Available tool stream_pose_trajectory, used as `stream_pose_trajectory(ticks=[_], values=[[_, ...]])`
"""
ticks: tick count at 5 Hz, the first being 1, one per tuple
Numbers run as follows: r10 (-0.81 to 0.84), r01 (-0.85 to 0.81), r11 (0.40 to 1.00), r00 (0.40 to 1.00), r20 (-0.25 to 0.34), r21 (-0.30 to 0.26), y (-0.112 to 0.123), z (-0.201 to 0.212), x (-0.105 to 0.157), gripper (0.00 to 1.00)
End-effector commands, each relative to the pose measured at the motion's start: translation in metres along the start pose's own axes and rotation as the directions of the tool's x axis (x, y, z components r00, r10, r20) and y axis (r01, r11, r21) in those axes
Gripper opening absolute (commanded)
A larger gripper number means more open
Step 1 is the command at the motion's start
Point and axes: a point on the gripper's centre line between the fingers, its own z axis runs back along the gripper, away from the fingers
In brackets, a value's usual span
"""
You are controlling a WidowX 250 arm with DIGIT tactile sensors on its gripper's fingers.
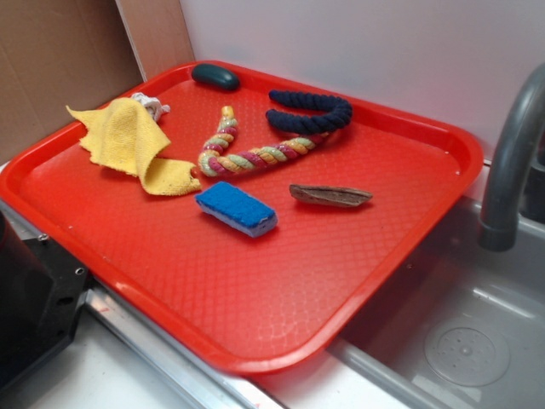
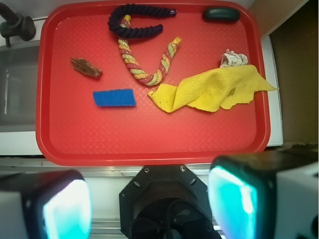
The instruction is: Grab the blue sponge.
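Blue sponge (image 1: 237, 208) (image 2: 114, 97) lay flat on the red tray (image 1: 255, 315) (image 2: 149, 144), left of the tray's centre in the wrist view, touching nothing. Its fuzzy bright-blue face was uppermost; a paler lower layer showed along its near edge in the exterior view.

In the wrist view, positions around the sponge were as follows. A brown, pointed piece resembling bark (image 1: 330, 195) (image 2: 85, 67) lay at about 11 o'clock, near but apart. A multicoloured twisted rope (image 1: 247, 152) (image 2: 147, 62), bent into a V, lay at about 1 o'clock, its bend just beside the sponge's upper right corner but clear of it. A navy curved rope (image 1: 311, 112) (image 2: 135, 21) sat at 12 o'clock against the far rim, one end of the multicoloured rope reaching it. A crumpled yellow cloth (image 1: 132, 143) (image 2: 212, 89) spread out at 3 o'clock, with a small knotted whitish rope piece (image 1: 153, 106) (image 2: 233, 59) at its upper edge. A dark teal oval object (image 1: 215, 77) (image 2: 221, 14) rested in the far right corner.

Gripper (image 2: 149, 201) was held at 6 o'clock, off the tray's near rim and well apart from the sponge. Its two fingers (image 2: 65, 209) stood spread wide, released, with nothing between them. The exterior view showed only a dark body at the lower left edge.

A grey faucet (image 1: 511, 162) (image 2: 15, 25) and a metal sink basin (image 1: 460, 341) adjoined the tray.
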Motion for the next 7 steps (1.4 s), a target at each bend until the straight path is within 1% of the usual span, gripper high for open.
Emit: stream_pose_trajectory(ticks=[1, 2, 3, 4, 5, 6, 7], values=[[0.000, 0.000, 1.000, 1.000, 0.000, 0.000, 0.000, 0.000, 0.000, 1.00], [-0.254, 0.257, 0.965, 0.966, -0.052, 0.060, -0.029, -0.054, 0.030, 1.00], [-0.485, 0.486, 0.873, 0.874, -0.022, 0.042, -0.055, -0.098, 0.044, 1.00], [-0.687, 0.686, 0.726, 0.727, 0.001, 0.034, -0.069, -0.131, 0.048, 1.00], [-0.831, 0.832, 0.555, 0.554, 0.040, 0.001, -0.067, -0.159, 0.050, 1.00], [-0.874, 0.875, 0.483, 0.484, 0.041, -0.034, -0.060, -0.178, 0.063, 1.00], [-0.891, 0.891, 0.450, 0.453, 0.032, -0.062, -0.062, -0.202, 0.064, 1.00]])
